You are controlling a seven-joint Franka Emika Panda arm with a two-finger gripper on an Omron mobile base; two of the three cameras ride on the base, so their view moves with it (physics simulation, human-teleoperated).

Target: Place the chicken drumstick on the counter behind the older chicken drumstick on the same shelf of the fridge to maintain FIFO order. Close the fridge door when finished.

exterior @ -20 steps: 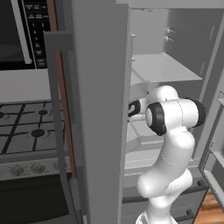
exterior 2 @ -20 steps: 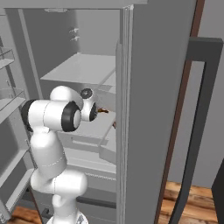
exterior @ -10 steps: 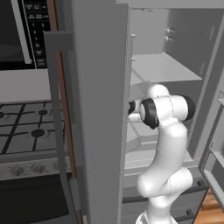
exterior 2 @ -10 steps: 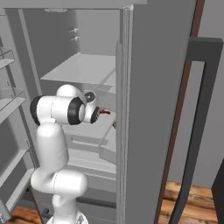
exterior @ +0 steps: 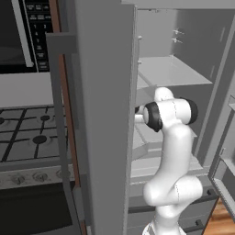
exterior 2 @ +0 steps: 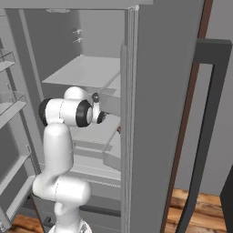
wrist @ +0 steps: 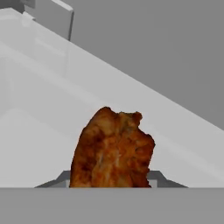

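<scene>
Pale grey-white shelf [exterior: 172,73] across the open fridge [exterior: 103,114]; lower shelf [exterior 2: 93,132] beneath it

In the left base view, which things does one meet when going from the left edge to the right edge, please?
Microwave → gas stove → fridge door seen edge-on → white robot arm reaching into the open fridge → fridge shelves behind it → other door's rack at the right edge.

Both base views flank the arm facing the open fridge [exterior: 105,114]; hand view looks close onto its shelf [wrist: 52,87].
</scene>
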